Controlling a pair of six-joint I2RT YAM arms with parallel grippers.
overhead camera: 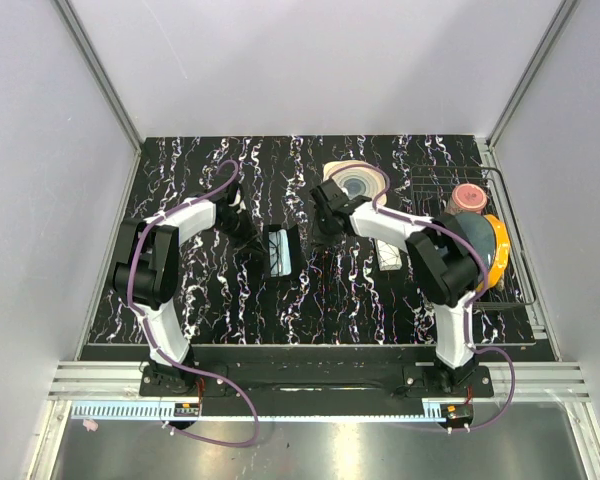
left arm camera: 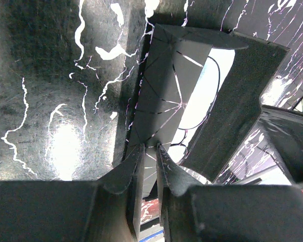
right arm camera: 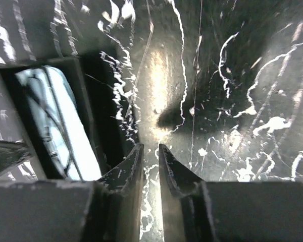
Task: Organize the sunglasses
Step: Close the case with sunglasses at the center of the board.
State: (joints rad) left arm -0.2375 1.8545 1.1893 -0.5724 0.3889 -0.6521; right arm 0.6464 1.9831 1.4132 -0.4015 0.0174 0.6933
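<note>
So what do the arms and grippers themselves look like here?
Both the left arm and right arm have white links between bulky black joints, with a purple cable looping along each. The left gripper and right gripper each end in two dark, tapered fingers.

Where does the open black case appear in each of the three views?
Top external: black case in the middle.
Left wrist: centre to upper right.
Right wrist: at the left edge.
Shared landmark: black tabletop with white veins.
</note>
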